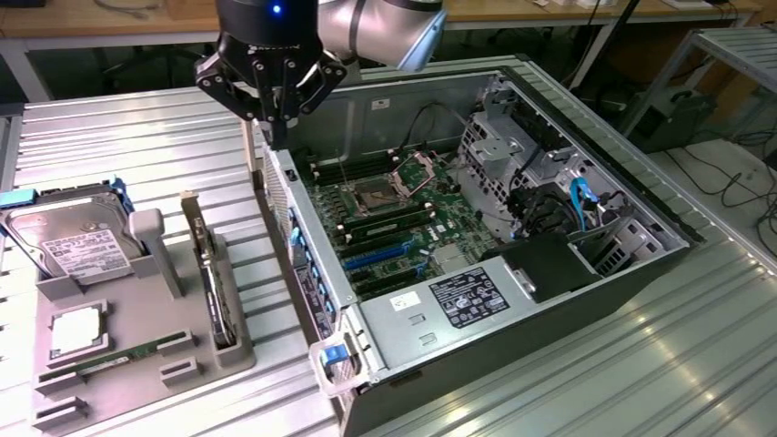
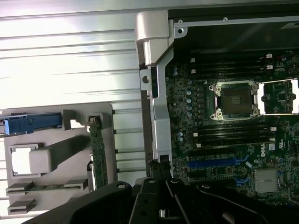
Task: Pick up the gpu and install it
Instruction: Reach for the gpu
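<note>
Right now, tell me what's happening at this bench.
A robot arm is at work on fitting a gpu into an open computer case. Its gripper hangs shut, with nothing between its fingers, above the case wall on the exterior view's left. The gpu is not yet picked up: it stands on edge in the grey holder tray, beside the hard drive.

Arm (image 1: pixel 386 32): rounded silver-grey joint housing, smooth and slightly glossy. Adjoining it, a black cylindrical wrist section (image 1: pixel 269 20) carrying a small lit blue light (image 1: pixel 277 9). Gripper (image 1: pixel 278 137): all black, angular linkage bars making a diamond outline, tapering to slim dark fingers (image 1: pixel 276 123). From the wrist view the linkages read as glossy black curved bars with small round pivot screws (image 2: pixel 122 185) at the joints.
</note>
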You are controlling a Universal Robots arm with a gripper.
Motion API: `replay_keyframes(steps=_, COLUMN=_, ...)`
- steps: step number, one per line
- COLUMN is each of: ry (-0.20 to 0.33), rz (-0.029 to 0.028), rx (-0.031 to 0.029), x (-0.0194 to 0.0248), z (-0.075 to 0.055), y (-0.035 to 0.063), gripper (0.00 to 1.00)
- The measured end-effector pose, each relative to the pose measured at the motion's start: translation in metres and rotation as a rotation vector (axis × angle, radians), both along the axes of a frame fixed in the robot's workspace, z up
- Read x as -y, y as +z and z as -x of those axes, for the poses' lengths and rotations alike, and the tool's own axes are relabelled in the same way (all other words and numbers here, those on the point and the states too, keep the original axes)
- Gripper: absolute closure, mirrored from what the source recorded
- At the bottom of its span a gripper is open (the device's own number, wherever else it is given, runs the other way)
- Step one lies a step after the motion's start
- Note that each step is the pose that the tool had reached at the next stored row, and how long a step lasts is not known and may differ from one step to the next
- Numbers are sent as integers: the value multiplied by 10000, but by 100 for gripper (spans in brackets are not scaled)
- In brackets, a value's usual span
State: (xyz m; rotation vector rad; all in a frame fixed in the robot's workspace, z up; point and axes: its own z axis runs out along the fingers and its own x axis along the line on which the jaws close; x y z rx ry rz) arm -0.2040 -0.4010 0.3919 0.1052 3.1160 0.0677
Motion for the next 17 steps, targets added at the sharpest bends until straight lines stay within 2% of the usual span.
replay_keyframes(steps=17, ry=24, rz=0, rx=-8, x=9, z=175, y=-6, gripper=89)
